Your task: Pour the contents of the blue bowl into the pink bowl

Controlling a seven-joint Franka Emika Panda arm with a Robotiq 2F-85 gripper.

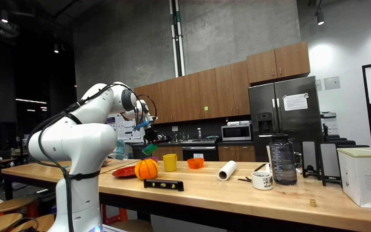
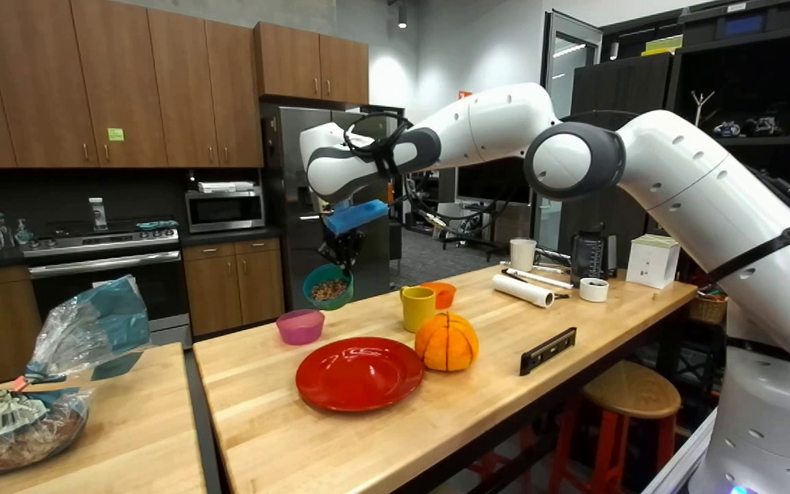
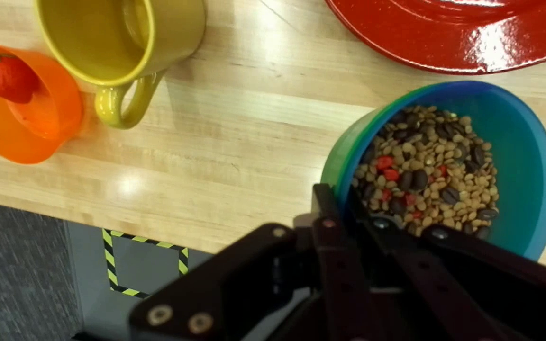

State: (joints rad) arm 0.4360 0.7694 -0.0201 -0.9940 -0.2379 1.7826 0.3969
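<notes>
Pinching, with the black pincer (image 3: 340,201), the rim of the small, round, plastic-looking teal-blue bowl (image 3: 522,182). Holding it up off the pale wooden counter (image 2: 244,418), tilted in both exterior views and well loaded with tan, dark and red dry pieces (image 3: 427,170).

Judged to be at the lining-up step: not tipped far enough to spill, so probably between carrying and emptying. Aiming, presumably, for the round, plastic-looking pink bowl (image 2: 300,333), seated on the counter, lower than the pincer and to its left in an exterior view; cannot see into it, and cannot tell whether directly beneath the lip.

Next, bring the lower lip squarely over the pink bowl, then rotate the pincer slowly to tip everything out. Keep the pinch firm, having only the rim to hold by. Avoid scattering toward the glossy, round red plate (image 3: 424,33), up and right of the pincer in the wrist view.
</notes>
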